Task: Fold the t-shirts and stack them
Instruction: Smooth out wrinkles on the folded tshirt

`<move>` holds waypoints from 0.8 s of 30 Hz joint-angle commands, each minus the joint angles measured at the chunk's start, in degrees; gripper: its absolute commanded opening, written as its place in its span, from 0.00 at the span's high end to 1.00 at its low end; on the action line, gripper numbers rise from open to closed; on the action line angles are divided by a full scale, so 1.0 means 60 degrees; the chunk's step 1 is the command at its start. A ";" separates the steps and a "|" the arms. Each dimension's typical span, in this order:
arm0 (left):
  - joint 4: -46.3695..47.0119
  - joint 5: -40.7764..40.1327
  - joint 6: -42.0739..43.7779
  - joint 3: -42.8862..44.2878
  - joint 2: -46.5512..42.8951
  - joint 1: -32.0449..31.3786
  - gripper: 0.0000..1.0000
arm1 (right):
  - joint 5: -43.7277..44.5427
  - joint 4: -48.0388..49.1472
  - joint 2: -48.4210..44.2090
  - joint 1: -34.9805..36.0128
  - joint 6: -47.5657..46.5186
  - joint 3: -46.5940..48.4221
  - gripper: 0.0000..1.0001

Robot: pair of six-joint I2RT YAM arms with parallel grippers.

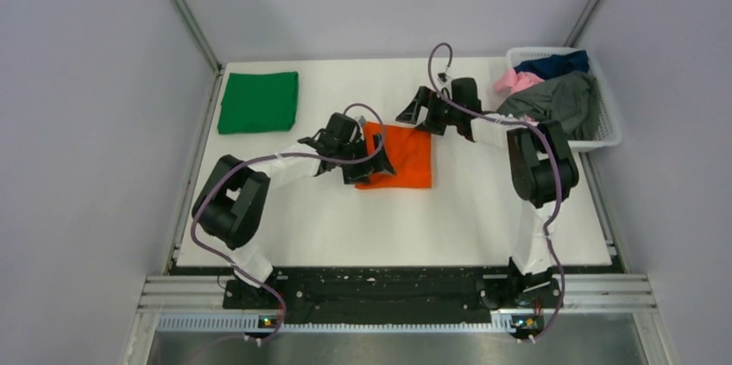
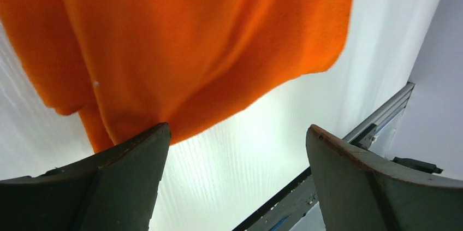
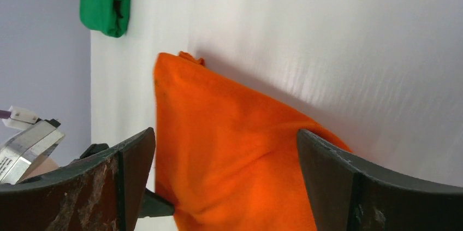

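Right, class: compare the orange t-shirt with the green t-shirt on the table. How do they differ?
The orange t-shirt lies mid-table; the green t-shirt sits near the far left corner. The left gripper and right gripper, both open, flank the orange one; neither is near the green one. Both shirts are folded flat on the table.

The top camera hangs above and behind the arms, looking steeply down on the whole white table (image 1: 483,210) from well back, with the arm bases at its bottom edge. The left wrist camera sits low behind the left gripper (image 2: 237,130), pressed close to the orange t-shirt (image 2: 191,40). The right wrist camera looks past the right gripper (image 3: 225,132) over that same shirt toward the green t-shirt (image 3: 104,1), seemingly from the opposite side. All three views share the orange cloth.
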 commanded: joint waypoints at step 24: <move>-0.0066 0.1205 0.0330 0.5719 0.4371 0.1883 0.01 | -0.1410 0.3699 -0.5040 0.0779 0.2023 -0.6038 0.01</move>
